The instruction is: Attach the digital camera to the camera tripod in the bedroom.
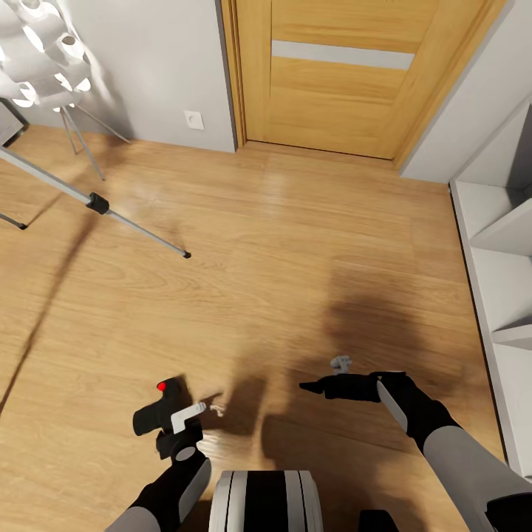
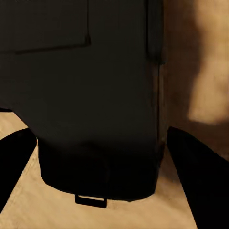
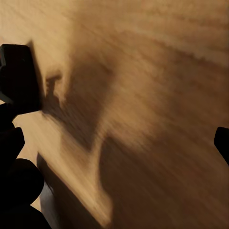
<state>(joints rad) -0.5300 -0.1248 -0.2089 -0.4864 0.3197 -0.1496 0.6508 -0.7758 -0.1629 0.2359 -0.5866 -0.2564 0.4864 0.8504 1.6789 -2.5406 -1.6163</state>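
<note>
The digital camera (image 1: 159, 408) sat in the left gripper (image 1: 179, 423) above the floor (image 1: 295, 244), low at the left. The right gripper (image 1: 325, 386) hung to its right, apart from it. The camera tripod (image 1: 100, 205) stood far ahead at the left, the door (image 1: 347, 74) behind, shelves (image 1: 502, 244) along the right

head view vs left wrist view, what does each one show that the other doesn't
Head view alone: the camera tripod with its silver legs out on the floor at far left, the wooden door, the white shelving, and the right tool held empty over the floor. Left wrist view alone: the digital camera's dark body close up, with a small loop at one edge, between the two dark fingers. Both share the digital camera held in the left tool and the light wood floor.
</note>
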